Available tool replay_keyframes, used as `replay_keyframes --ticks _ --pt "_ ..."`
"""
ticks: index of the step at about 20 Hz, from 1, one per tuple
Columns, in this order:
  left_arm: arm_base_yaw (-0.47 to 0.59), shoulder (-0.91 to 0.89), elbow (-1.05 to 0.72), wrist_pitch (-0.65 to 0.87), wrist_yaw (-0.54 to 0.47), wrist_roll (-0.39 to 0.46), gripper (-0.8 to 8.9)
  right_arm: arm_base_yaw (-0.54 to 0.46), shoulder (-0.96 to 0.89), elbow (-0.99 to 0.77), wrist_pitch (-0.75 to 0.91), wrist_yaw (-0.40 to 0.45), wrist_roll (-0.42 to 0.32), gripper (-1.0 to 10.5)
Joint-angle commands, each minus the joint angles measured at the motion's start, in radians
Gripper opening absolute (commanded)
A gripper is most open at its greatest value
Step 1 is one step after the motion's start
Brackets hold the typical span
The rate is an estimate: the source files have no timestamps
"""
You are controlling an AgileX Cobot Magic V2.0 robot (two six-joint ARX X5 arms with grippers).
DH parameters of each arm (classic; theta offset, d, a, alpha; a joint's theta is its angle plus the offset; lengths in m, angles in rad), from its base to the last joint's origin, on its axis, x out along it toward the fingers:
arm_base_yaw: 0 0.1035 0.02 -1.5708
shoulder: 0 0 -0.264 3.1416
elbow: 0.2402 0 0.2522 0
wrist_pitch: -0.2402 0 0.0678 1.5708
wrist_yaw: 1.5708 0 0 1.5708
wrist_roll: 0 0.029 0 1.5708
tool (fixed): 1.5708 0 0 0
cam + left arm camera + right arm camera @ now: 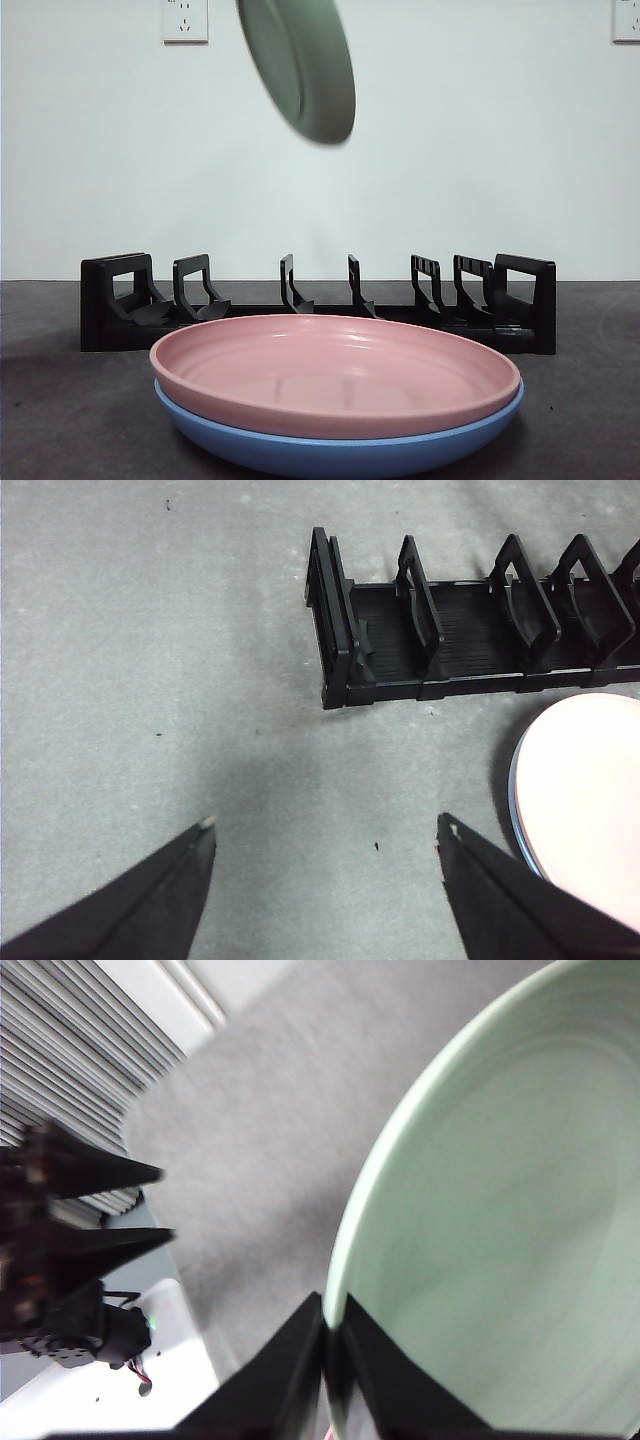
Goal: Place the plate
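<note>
A pale green plate (300,65) hangs tilted, nearly on edge, high above the black rack (320,310) in the front view. My right gripper (332,1335) is shut on the green plate's rim (500,1220). The gripper itself is out of the front view. A pink plate (335,375) lies stacked on a blue plate (340,450) in front of the rack. My left gripper (325,835) is open and empty, above bare table near the rack's end (335,630) and beside the pink plate (585,800).
The rack has several upright dividers with empty slots. The other arm's jaws (90,1200) show at the side of the right wrist view. A white wall with sockets (185,20) stands behind the table.
</note>
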Motion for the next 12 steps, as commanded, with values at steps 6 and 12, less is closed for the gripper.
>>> replay_keyframes --ticks 6,12 --pt "-0.001 0.004 0.014 0.008 -0.003 -0.017 3.47 0.04 -0.525 -0.626 0.503 0.159 -0.005 0.1" --pt "-0.001 0.004 0.014 0.009 -0.004 -0.017 3.48 0.161 -0.832 -1.042 0.681 0.32 0.06 0.1"
